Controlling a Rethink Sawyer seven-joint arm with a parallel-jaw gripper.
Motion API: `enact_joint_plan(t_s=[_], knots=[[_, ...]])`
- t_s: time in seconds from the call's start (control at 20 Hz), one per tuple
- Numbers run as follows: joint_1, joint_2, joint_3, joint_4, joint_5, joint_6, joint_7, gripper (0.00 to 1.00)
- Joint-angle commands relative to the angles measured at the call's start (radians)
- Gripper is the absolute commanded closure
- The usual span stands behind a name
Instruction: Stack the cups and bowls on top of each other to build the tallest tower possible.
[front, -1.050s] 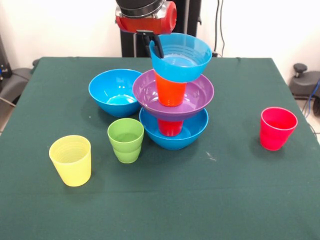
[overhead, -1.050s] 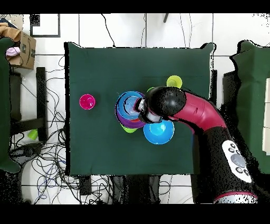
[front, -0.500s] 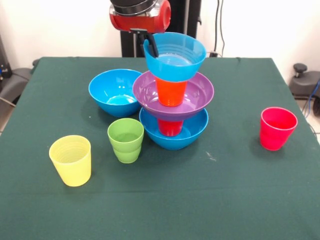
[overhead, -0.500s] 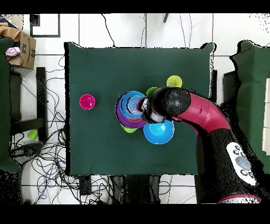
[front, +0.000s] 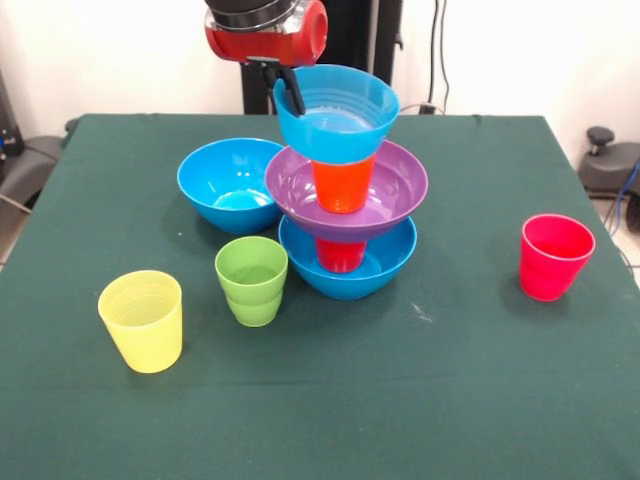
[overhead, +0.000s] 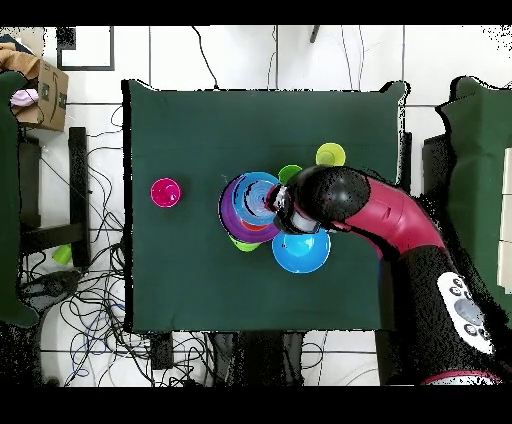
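Note:
The tower stands mid-table: a large blue bowl (front: 352, 276), a red cup (front: 340, 254), the purple bowl (front: 401, 190) and an orange cup (front: 343, 184). At its top, the small blue bowl (front: 337, 112) has its base at the orange cup's rim, tilted and offset to the left. My gripper (front: 290, 90) is shut on this bowl's left rim, one finger inside it. From overhead, the gripper (overhead: 277, 208) shows at the arm's end, over the top of the tower (overhead: 248, 203). Loose cups on the cloth are yellow (front: 142, 320), light green (front: 251, 280) and pinkish-red (front: 555, 256).
A second large blue bowl (front: 230, 185) sits just left of the tower, close to the arm. In the overhead view a green rim (overhead: 240, 244) peeks out beside the tower. A cardboard box (overhead: 40, 95) stands off the table.
My gripper has carried the small blue bowl leftward over the orange cup. The rest of the tower and the loose cups have stayed put.

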Motion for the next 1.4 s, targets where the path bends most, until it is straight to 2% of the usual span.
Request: enact_joint_plan(t_s=[0.05,0.95,1.4], knots=[[0.014,0.028,0.074,0.060,-0.054,-0.109,-0.048,1.00],[0.022,0.026,0.069,0.116,-0.063,-0.188,-0.032,1.00],[0.023,0.020,0.066,0.116,-0.061,-0.175,-0.033,1.00]])
